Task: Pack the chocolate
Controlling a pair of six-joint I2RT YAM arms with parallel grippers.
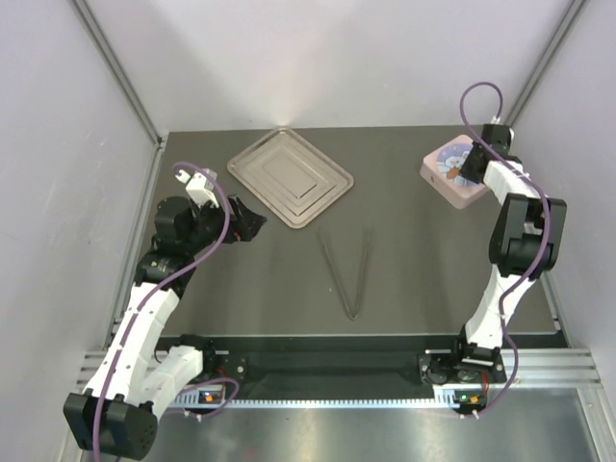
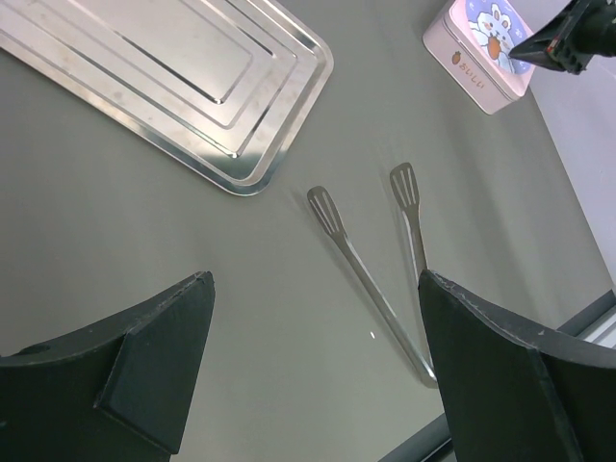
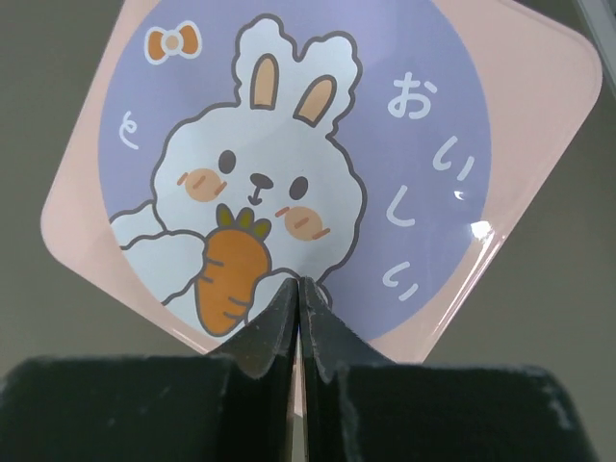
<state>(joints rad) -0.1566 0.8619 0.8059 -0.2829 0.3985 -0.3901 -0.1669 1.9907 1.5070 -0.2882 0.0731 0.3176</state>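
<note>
Overhead view: my left gripper [image 1: 252, 223] hovers over the dark table [image 1: 414, 260], just beside a metal tray [image 1: 291, 179]. Its jaws are apart and hold nothing. Steel tongs [image 1: 337, 274] lie mid-table, joined end toward my bases and spread ends pointing away. My right gripper [image 1: 472, 166] hangs above a pink box [image 1: 445, 179] near the far right corner.

Left wrist view: my two dark fingers [image 2: 144, 385] stand wide apart with table and part of the tongs showing between them. Beyond them lie the rest of the tongs [image 2: 366, 277], a corner of the tray [image 2: 173, 77] and, farther off, the box [image 2: 476, 58] with my right gripper [image 2: 563, 43] over it.

Right wrist view: my fingertips [image 3: 279, 308] are pressed together, gripping nothing, over the closed lid [image 3: 414, 144] and its picture of a white rabbit holding a carrot. Whether they touch the lid I cannot tell. No view shows the chocolate, so I cannot tell where it lies.
</note>
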